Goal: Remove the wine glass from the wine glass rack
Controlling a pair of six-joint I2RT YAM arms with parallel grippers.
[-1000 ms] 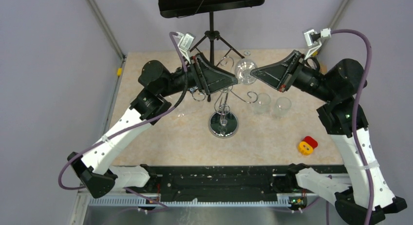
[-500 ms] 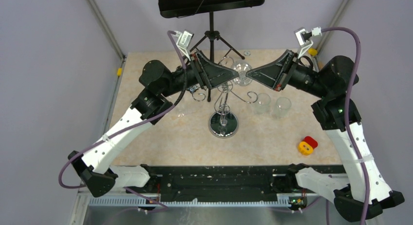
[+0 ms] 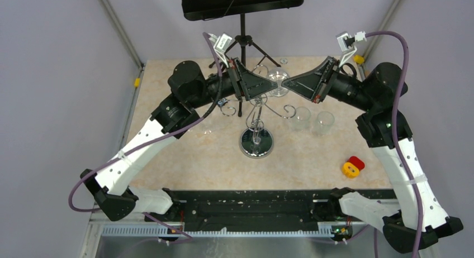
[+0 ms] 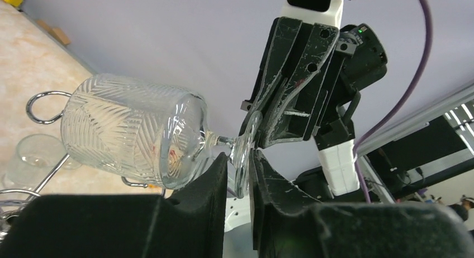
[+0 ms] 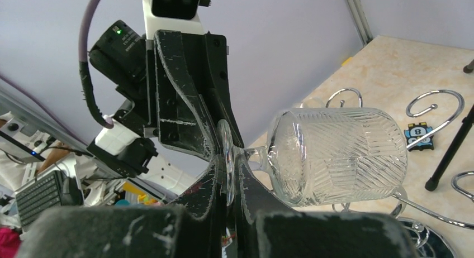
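Overhead, the glass was mostly visible between the gripper tips. Wrist views showed the right gripper pinching its foot. The left gripper straddled that foot, grip uncertain.

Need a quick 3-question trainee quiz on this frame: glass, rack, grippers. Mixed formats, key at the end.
1. True or false: only the left gripper is at the wine glass.
2. Which part of the wine glass sits between the fingers of the right gripper? A) bowl B) round foot C) rim
3. How many other clear glasses stand on the table to the right of the wine glass rack?
Key: 1 false, both grippers meet at its foot; 2 B; 3 two.
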